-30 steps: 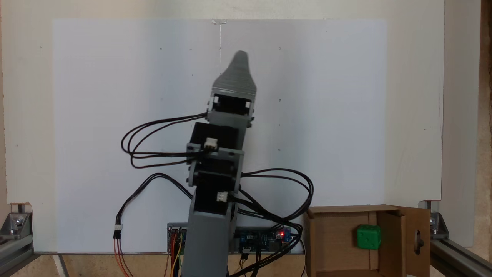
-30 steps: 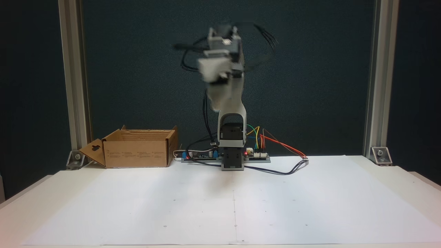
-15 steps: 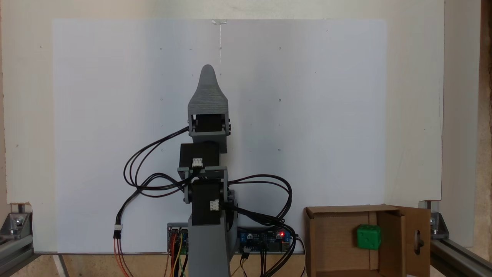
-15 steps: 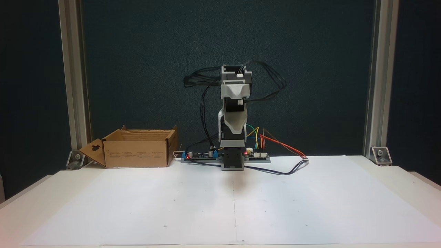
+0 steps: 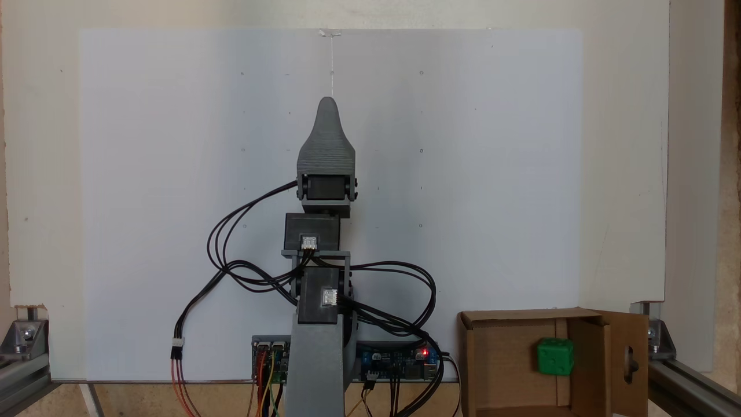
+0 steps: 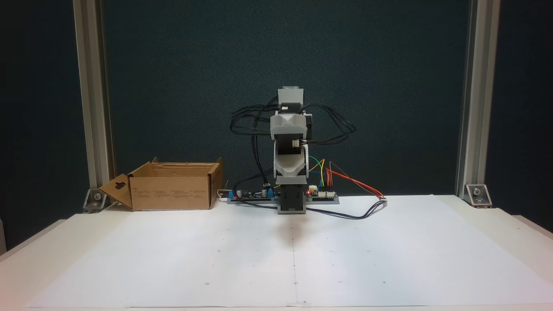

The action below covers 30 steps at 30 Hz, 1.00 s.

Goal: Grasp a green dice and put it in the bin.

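Both fixed views show a grey plastic arm folded over its base at the middle of a pale counter (image 6: pixel 475 242) covered by a smooth white paper sheet (image 5: pixel 145 174).

Seen from above, the end effector (image 5: pixel 328 104) is a ridged, layered grey plastic shape that narrows from a broad shoulder to one rounded tip. Its two jaws lie one behind the other, so I cannot tell whether they are spread or pressed together. It carries nothing that can be seen. Thin black cables (image 5: pixel 231 255) loop out from both sides of the arm, and coloured wires run to a circuit board (image 5: pixel 399 359) at the arm's base.

The bin (image 5: pixel 498 359) is a brown corrugated cardboard box with square walls and open flaps. In the view from above it stands to the right of the arm's base; in the front view (image 6: pixel 173 192) it stands to the left of the base. One flap (image 6: pixel 116 188), angled outward, has a keyhole-shaped cutout.

The green dice (image 5: pixel 556 356) lies inside the bin on its cardboard floor, well apart from the end effector. It is a small, bright green cube with rounded corners and round sunken pips.
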Each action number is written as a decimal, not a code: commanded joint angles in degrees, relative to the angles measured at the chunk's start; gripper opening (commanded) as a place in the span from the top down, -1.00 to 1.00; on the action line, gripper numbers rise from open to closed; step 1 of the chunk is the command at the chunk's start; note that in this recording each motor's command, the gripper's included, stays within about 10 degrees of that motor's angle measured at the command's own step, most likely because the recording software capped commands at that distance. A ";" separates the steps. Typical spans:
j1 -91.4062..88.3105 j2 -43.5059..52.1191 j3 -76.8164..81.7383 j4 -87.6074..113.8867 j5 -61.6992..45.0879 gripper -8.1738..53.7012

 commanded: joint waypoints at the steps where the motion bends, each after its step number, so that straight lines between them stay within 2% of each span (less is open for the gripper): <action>1: 0.18 6.50 0.00 -6.42 2.11 -0.72; 30: -0.09 6.42 29.88 -47.99 1.93 -0.68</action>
